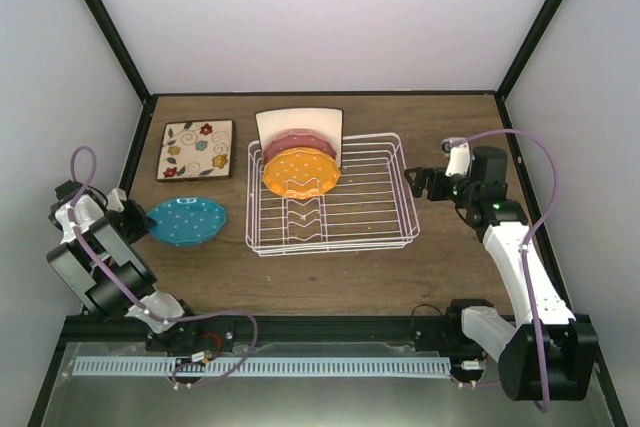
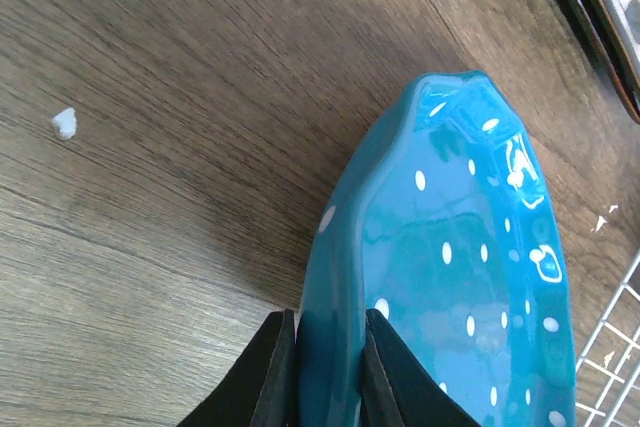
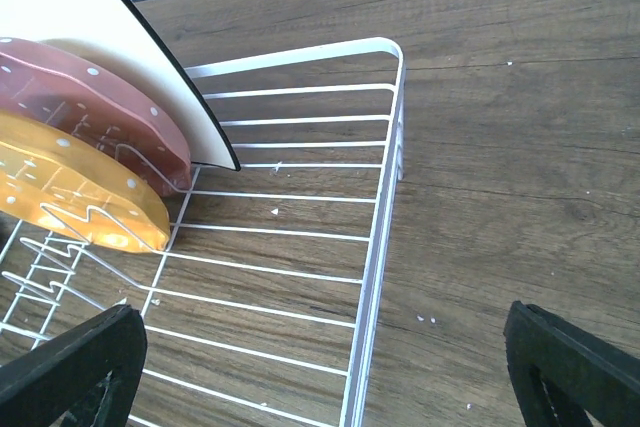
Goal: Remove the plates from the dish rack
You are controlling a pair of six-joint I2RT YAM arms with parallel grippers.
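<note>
Five plates counted. Three stand on edge in the upper left corner of one white wire dish rack (image 1: 409, 209), at centre frame in the top view: one plain cream square plate (image 1: 300, 118) at the back, one pink scalloped round plate (image 1: 300, 139) in front of it, and one orange dotted round plate (image 1: 298, 173) nearest. Outside the rack, one cream floral square plate (image 1: 197, 150) lies flat at the upper left; whether a second is stacked beneath it cannot be told. One blue round scalloped plate with white dots (image 1: 186, 220) is seen at left, just beside the rack. The left gripper (image 2: 330, 335) is closed on the blue plate's rim, one black finger (image 2: 274, 379) on each face of it. The right gripper (image 3: 325, 379) is held with fingers spread wide apart and nothing between them, just outside the rack's right rim. One brown wood-grain table (image 1: 330, 285) carries everything; a white speck (image 2: 64, 123) is noted on it in the left wrist view. The enclosure has plain pale walls and black frame posts (image 1: 105, 22).
</note>
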